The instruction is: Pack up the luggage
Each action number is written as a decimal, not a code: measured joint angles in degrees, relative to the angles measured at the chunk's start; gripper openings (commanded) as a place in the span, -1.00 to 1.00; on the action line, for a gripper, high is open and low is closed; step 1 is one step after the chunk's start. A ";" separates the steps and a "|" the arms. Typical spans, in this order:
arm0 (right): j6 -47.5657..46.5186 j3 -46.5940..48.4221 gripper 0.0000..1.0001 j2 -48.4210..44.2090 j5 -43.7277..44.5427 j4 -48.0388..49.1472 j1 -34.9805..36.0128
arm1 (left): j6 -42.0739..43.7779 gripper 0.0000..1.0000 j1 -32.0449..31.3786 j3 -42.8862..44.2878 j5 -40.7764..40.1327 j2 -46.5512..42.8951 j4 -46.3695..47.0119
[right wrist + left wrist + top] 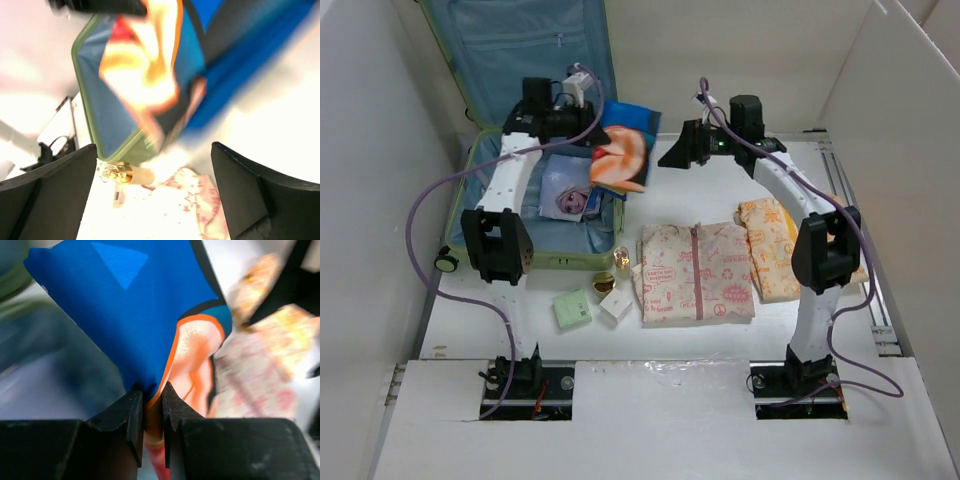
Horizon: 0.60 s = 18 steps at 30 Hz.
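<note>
Top external view: the open luggage (pixel 572 261) lies at far left, its lid leaning on the back wall. The left gripper (pixel 153 390) is clamped on a blue-and-orange cloth (pixel 130 315) hanging over the luggage's right rim. The right gripper (pixel 154 150) is spread wide and empty, just beside the cloth. Nearer lie one green packet (pixel 572 308), two small bottles (pixel 604 285), one white box (pixel 616 303) and two folded garments (pixel 695 272). Bare table (pixel 720 195) lies behind them.

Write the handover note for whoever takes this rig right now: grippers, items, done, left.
Left gripper: shut on the blue-and-orange cloth, held up over the right rim of the luggage.
Right gripper: open, empty.
Luggage: open, at the left; a picture-print item lies inside.
Done: that one item is in.
Left: drop the cloth in, then pack the pink folded garment, orange garment, green packet, white box and two small bottles, all lying outside it.
</note>
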 measured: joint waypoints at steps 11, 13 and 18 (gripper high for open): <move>-2.73 -1.03 1.00 2.45 0.87 -4.48 2.71 | 26.93 -1.00 20.02 0.52 -19.32 3.34 -22.73; -4.04 -0.11 1.00 2.82 1.64 -6.01 2.56 | 28.79 -1.00 20.96 0.33 -21.46 5.31 -22.47; -6.62 0.52 1.00 2.86 3.48 -8.85 2.38 | 30.42 -1.00 21.70 0.28 -25.35 9.01 -19.56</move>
